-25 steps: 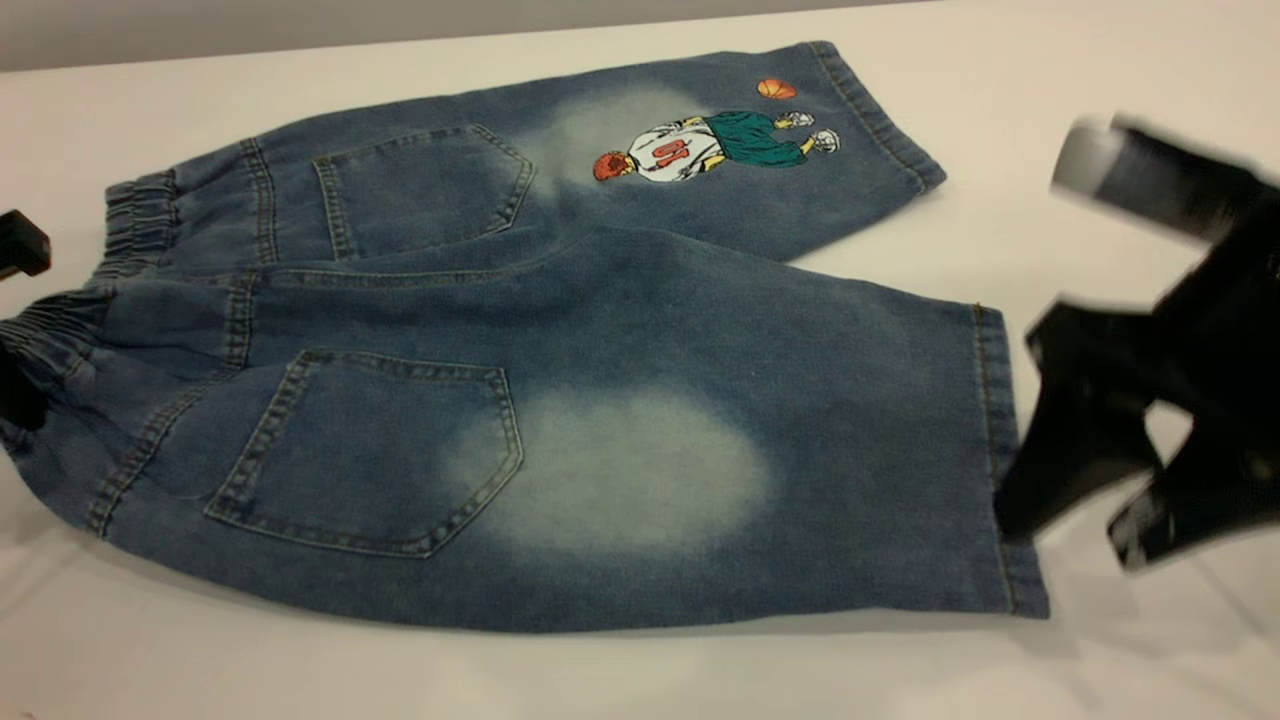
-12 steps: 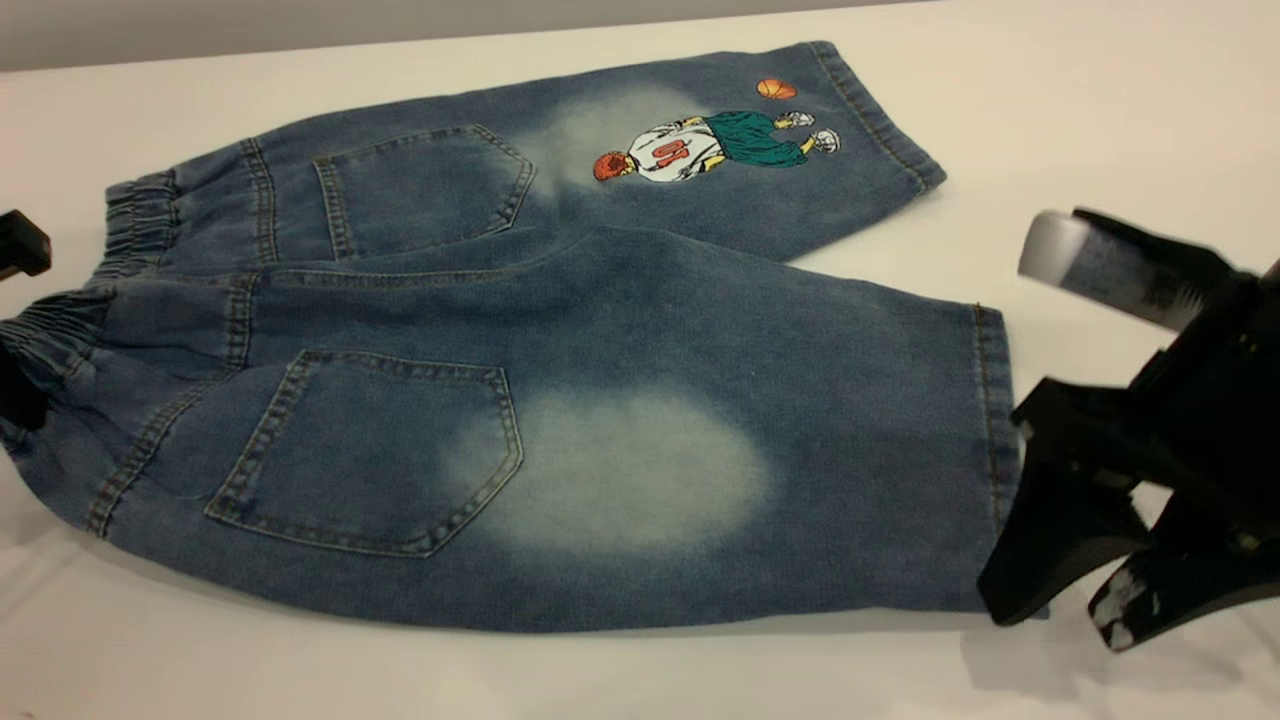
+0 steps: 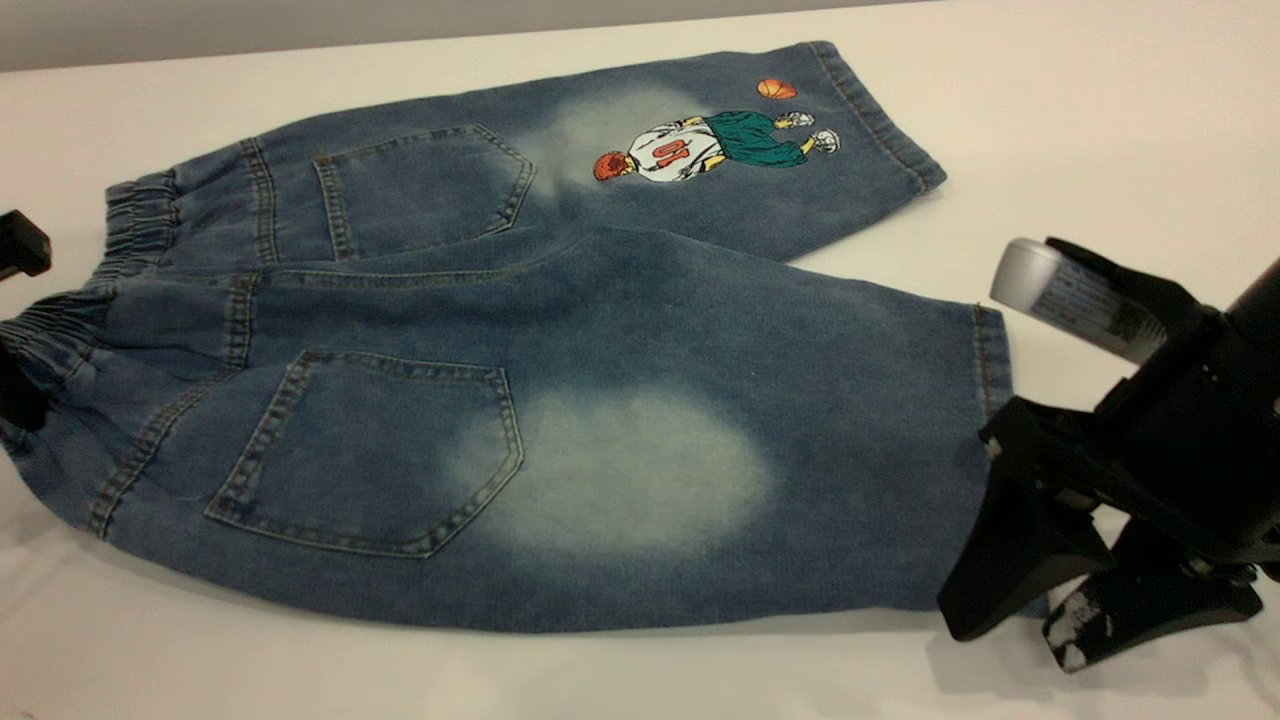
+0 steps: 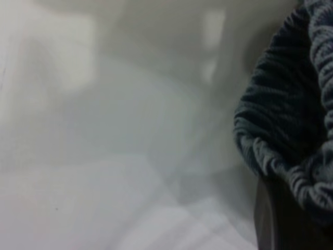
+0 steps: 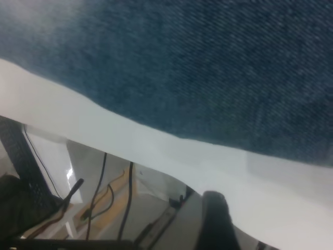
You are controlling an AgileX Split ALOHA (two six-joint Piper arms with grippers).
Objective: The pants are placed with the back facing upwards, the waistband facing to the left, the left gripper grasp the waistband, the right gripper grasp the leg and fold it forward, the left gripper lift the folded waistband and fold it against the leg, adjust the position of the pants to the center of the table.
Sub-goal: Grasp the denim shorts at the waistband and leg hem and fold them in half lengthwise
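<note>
We see the pants [image 3: 520, 360] spread back-up across the table [image 3: 1080, 110], the waistband [image 3: 100, 270] at nine o'clock. The leg [image 3: 700, 470] with the pale oval lies toward five o'clock, its hem corner covered by the right gripper [image 3: 1030, 620], jaws spread there. The left gripper [image 3: 20, 330] is mostly cut off; only the left wrist view shows ruched band [image 4: 291, 156] draped over a dark finger [image 4: 281, 219], and its jaws are closed on the waistband.

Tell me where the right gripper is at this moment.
In the exterior view the right gripper sits low on the right side, jaws open at the hem corner of the plain leg, just above the table.
</note>
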